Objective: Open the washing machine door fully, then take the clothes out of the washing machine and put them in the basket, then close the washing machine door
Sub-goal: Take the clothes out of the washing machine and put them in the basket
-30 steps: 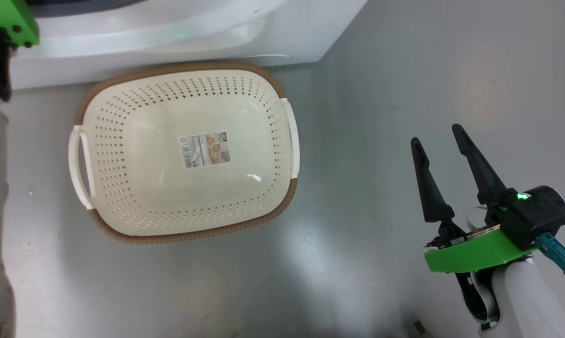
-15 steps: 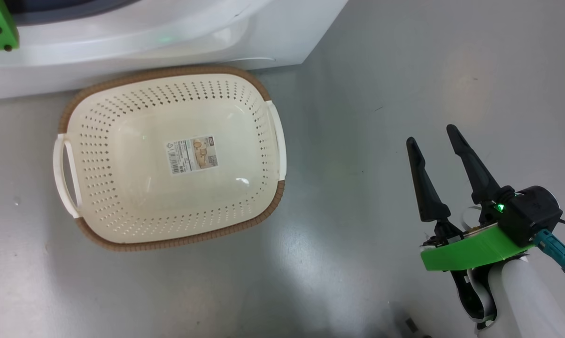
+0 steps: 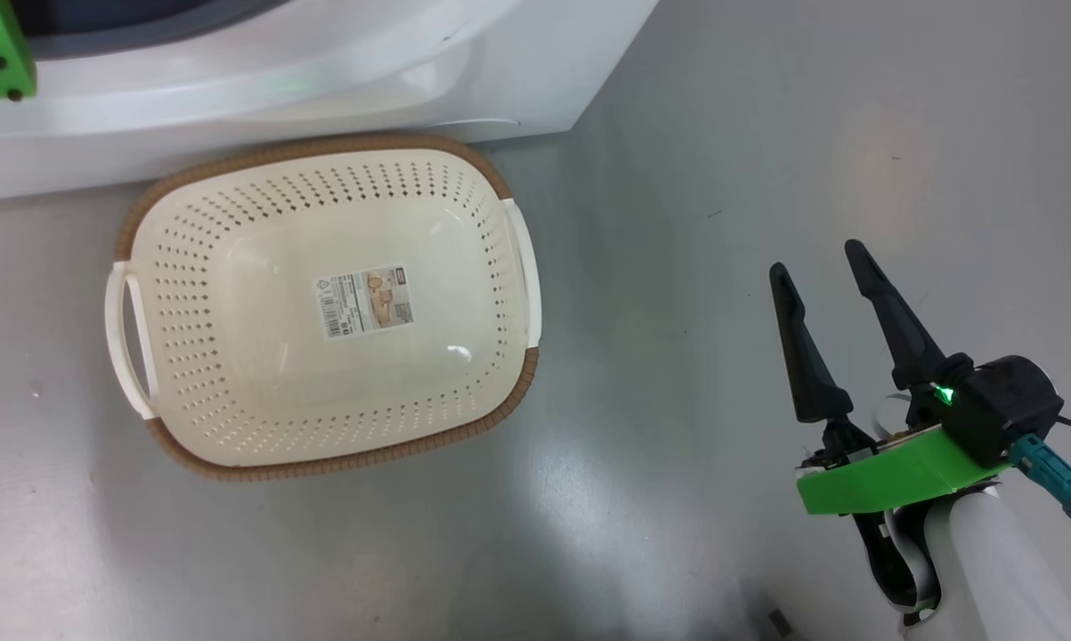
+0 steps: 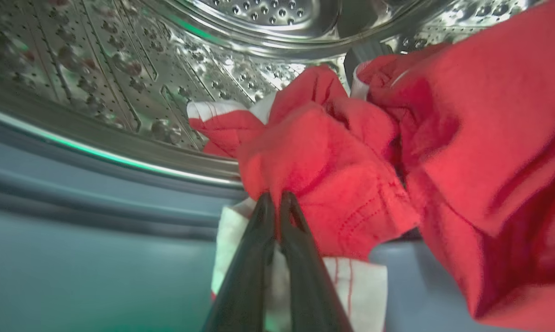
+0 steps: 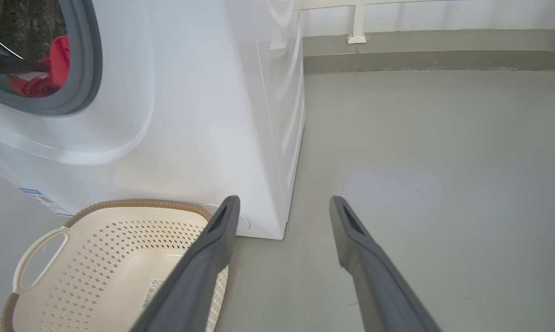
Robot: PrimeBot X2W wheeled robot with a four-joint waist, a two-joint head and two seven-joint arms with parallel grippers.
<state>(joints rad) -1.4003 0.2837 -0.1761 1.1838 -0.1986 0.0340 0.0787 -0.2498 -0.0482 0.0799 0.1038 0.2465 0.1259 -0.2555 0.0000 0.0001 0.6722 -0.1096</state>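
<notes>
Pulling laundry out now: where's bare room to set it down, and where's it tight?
The basket is bare inside but for its label. Open floor lies between basket and right end effector. Tight: the drum, where the left end effector grips the clothes.

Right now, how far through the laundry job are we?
Done: the washing machine stands open. In hand: the left gripper has its jaws shut on the clothes at the lip of the drum. Left: fill the empty basket, close the door. The right gripper is open, empty.
</notes>
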